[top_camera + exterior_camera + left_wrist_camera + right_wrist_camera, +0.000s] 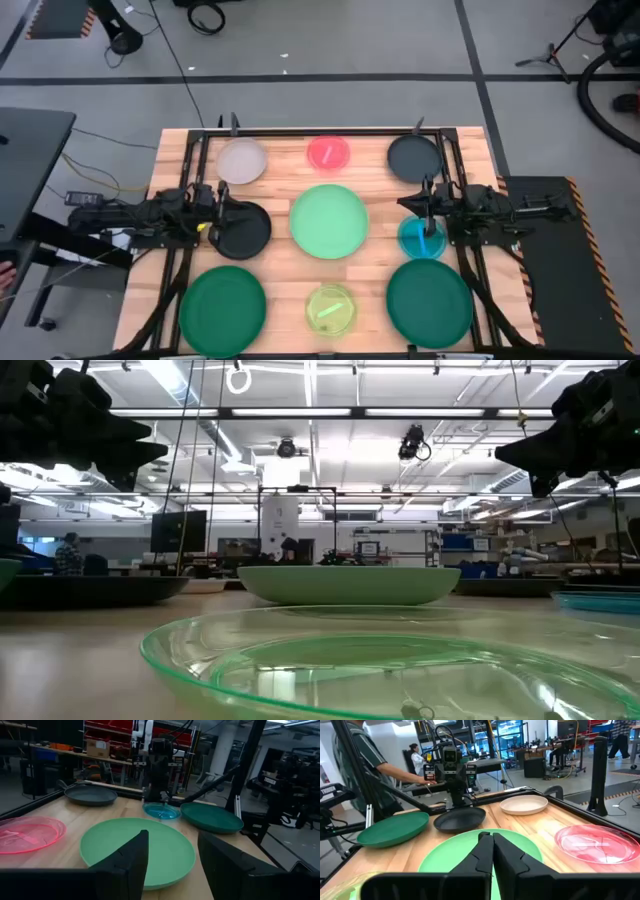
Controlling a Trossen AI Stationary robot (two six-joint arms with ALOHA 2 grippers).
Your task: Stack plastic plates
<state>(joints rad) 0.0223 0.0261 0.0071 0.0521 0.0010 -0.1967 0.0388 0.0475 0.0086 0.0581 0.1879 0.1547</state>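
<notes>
Around the light green plate at the table's centre, eight other plates lie flat and apart in a ring, rims up, none yet stacked; being round, they have no long axis, and each opens upward. Beyond it sit the light grey plate, the pink plate and a black plate. Nearer the front edge lie a dark green plate, the yellow-green plate and another dark green plate. To its left, the left gripper hangs over a second black plate, its fingers spread apart and holding nothing. To its right, the right gripper hangs above the cyan plate, fingers pressed together, empty. Both arms seem parked at the sides so the spread stays reachable, I judge.
</notes>
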